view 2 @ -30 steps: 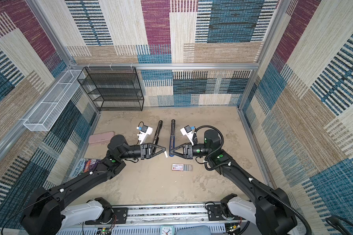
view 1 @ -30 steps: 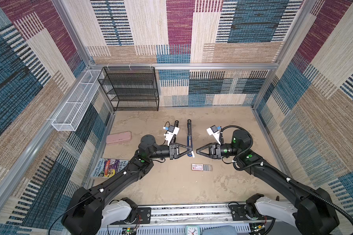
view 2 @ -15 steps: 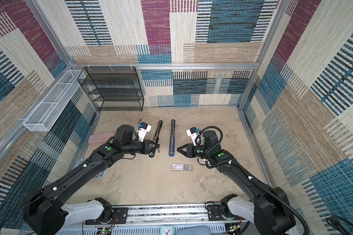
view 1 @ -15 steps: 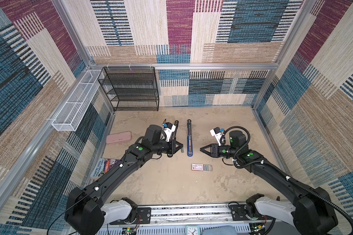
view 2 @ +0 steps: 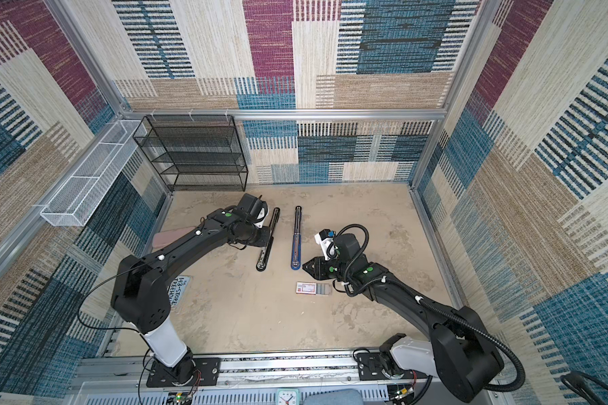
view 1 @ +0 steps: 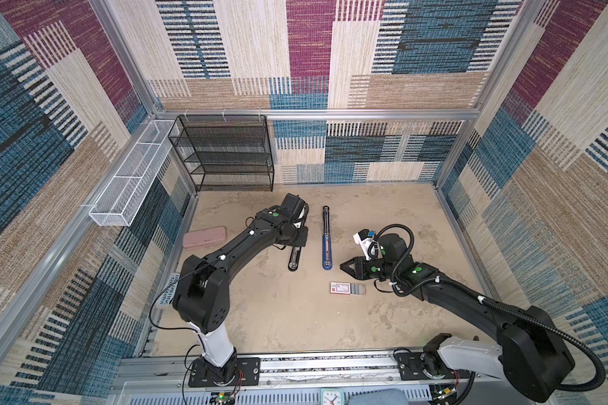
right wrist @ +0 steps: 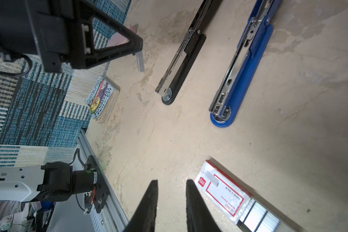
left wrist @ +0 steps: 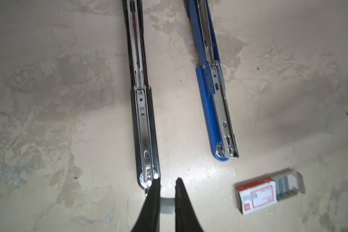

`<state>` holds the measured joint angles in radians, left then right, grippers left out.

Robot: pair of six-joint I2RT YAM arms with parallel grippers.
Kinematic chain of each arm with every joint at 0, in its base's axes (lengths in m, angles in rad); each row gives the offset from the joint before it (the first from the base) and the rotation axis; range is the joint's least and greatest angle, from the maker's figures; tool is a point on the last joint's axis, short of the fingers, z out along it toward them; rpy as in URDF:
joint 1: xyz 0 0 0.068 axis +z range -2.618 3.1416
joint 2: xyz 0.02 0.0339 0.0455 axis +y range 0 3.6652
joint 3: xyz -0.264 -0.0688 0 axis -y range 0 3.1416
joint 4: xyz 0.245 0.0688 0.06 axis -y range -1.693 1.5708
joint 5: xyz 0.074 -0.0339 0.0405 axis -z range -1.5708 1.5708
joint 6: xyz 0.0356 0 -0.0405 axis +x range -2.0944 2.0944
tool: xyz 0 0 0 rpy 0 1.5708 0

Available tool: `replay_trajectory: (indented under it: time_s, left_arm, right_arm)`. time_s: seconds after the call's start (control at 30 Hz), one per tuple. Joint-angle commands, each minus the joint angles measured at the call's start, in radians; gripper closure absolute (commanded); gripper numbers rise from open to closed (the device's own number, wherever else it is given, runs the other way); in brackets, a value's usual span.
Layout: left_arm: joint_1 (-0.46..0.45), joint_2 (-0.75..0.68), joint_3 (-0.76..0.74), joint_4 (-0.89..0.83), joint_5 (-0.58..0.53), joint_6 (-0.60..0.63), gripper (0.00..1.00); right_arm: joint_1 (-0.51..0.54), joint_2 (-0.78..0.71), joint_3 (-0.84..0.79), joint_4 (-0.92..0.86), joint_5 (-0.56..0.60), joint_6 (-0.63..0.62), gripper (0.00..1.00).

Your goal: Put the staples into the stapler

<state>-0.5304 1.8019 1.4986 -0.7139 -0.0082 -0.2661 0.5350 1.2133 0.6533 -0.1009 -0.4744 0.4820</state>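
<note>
The left claw point(left wrist: 167, 182) was clenched on a short grey staple strip point(left wrist: 166, 204), held clear of the counter point(view 1: 295, 315) right by the rounded end of the black stapler point(left wrist: 144, 120). That stapler lay opened out flat with its metal channel facing up. Beside it, not touching, lay the blue stapler point(left wrist: 215, 104), spread open the same way. The right claw point(right wrist: 171, 182) hovered with its jaws slightly parted and nothing between them. It was close to the staple box point(right wrist: 221, 192) (white, with a red-framed label), whose grey tray point(right wrist: 257, 217) was slid partly out, showing more strips. A pink case point(view 1: 205, 237) lay near the left wall.
</note>
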Motion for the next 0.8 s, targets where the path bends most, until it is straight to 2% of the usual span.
replay_trajectory:
  time_s: [0.0,0.27,0.77]
  left_arm:
    - [0.002,0.083,0.088,-0.075,-0.072,0.041,0.96]
    - [0.020,0.254,0.264,-0.121,-0.113,0.053,0.96]
    - [0.032,0.359,0.352,-0.131,-0.092,0.042,0.96]
  right_arm:
    - [0.002,-0.015,-0.014,0.043,0.025,0.017,0.72]
    - [0.002,-0.038,-0.038,0.038,0.034,0.026,0.72]
    - [0.002,-0.032,-0.028,0.018,0.039,0.016,0.72]
